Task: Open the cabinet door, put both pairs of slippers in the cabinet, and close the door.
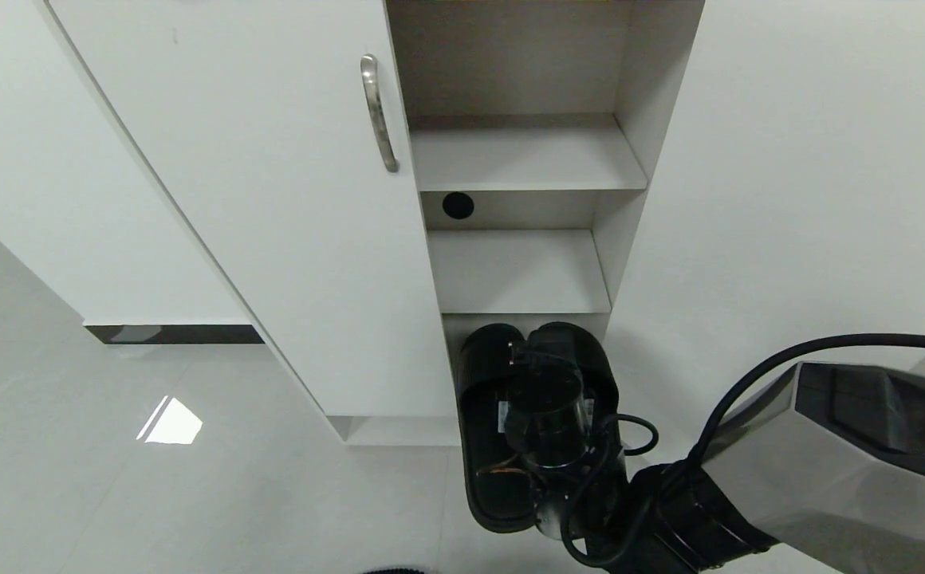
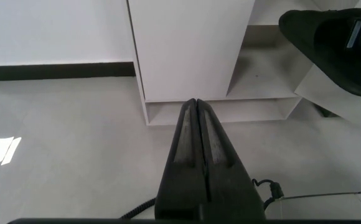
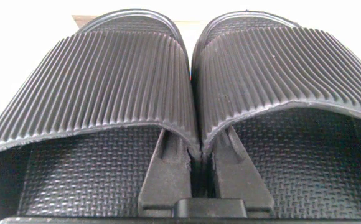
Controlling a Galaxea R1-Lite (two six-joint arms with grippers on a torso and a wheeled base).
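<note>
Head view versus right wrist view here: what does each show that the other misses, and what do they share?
Head view: the open cabinet door, the closed door's handle and two shelves. Right wrist view: the right pincer shut on the black slippers, one finger in each footbed, pinching their adjoining walls. Shared: the black slippers.

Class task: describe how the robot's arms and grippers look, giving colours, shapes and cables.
The right arm has an angular silver-grey shell, a black cylindrical wrist and looping black cables. The right gripper has flat black tapering fingers. The left gripper has long dark fingers narrowing to rounded tips, with lighter grey faces.
</note>
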